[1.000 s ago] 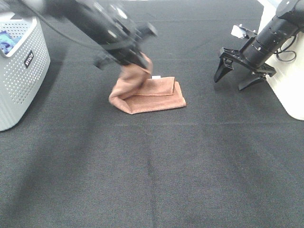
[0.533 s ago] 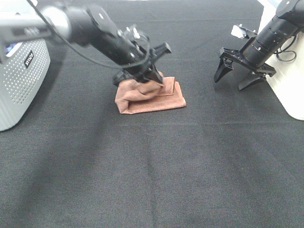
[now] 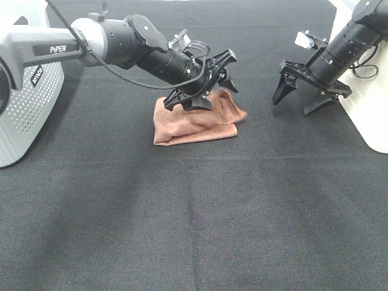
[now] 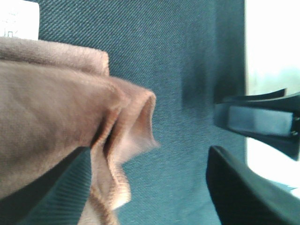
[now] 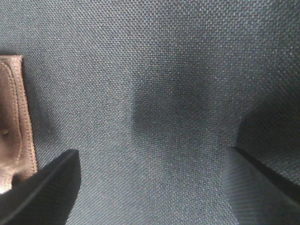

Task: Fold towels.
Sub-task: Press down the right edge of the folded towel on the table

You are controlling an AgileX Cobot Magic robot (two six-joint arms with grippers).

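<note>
Basket (image 3: pixel 24 109) far left; left fingers (image 4: pixel 47 187) spread over towel (image 3: pixel 182 124), right fingers (image 5: pixel 42 192) spread nearby.

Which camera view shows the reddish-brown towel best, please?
The exterior high view: the towel lies there as nearly a whole folded bundle. The left wrist view shows only bunched folds up close; the right wrist view catches just a stitched edge strip.

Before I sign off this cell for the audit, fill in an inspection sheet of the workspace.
Surface: black woven cloth, lying flat.
Job's things: reddish-brown towel, folded, bunched at one end.
Clutter: white perforated basket at the left edge.
Grippers: left gripper open over the towel, fingers holding nothing; right gripper open, apart from it.
Cables: black cable along the left arm.
Surroundings: white stand behind the right arm.
</note>
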